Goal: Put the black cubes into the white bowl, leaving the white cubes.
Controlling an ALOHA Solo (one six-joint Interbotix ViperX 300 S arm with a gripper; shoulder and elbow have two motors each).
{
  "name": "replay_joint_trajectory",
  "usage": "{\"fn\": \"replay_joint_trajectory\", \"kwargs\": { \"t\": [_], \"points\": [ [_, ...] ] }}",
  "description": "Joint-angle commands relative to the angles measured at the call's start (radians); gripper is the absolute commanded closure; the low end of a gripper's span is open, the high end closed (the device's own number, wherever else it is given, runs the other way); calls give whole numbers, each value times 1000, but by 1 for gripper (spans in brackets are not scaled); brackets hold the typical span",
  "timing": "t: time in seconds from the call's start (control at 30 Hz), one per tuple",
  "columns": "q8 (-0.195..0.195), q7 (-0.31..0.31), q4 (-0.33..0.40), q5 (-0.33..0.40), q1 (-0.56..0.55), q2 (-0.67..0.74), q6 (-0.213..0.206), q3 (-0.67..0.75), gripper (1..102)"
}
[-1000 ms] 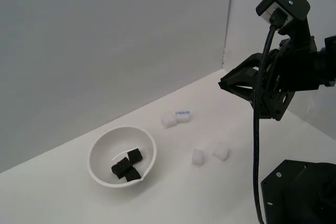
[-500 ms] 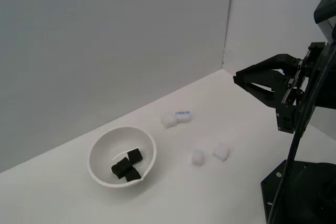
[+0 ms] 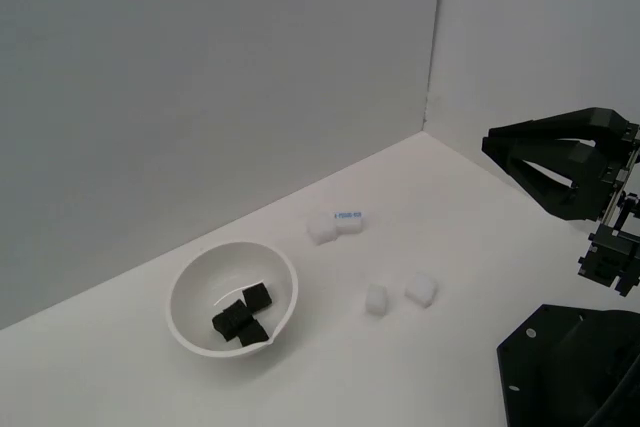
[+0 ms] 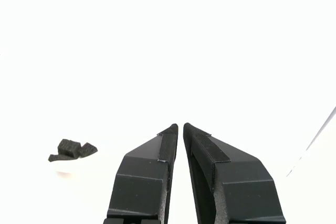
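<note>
Three black cubes (image 3: 241, 315) lie together inside the white bowl (image 3: 188, 282) at the exterior view's left. They also show in the wrist view (image 4: 72, 149), where the bowl (image 4: 65, 169) is washed out. Two white cubes (image 3: 376, 298) (image 3: 421, 289) sit on the table to the bowl's right. A third white cube (image 3: 322, 228) lies farther back against a white block with a blue label (image 3: 349, 218). My gripper (image 3: 487, 144) (image 4: 180, 126) hangs in the air at the exterior view's right, far from the bowl, shut and empty.
Grey walls stand behind the white table and meet at a corner (image 3: 430, 97). The arm's black base (image 3: 570, 367) fills the lower right of the exterior view.
The arm has drawn back toward the exterior view's right, away from the cubes. The gripper stays shut and empty. The bowl and cubes have not moved.
</note>
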Motion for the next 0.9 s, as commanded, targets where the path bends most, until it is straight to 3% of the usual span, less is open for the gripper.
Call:
{"fn": "replay_joint_trajectory", "kwargs": {
  "t": [0.0, 0.87],
  "points": [
    [9, -2, 5, 2, -14, 20, -11, 20, 100],
    [6, 2, 29, 23, -14, 222, -9, 222, 100]
  ]
}}
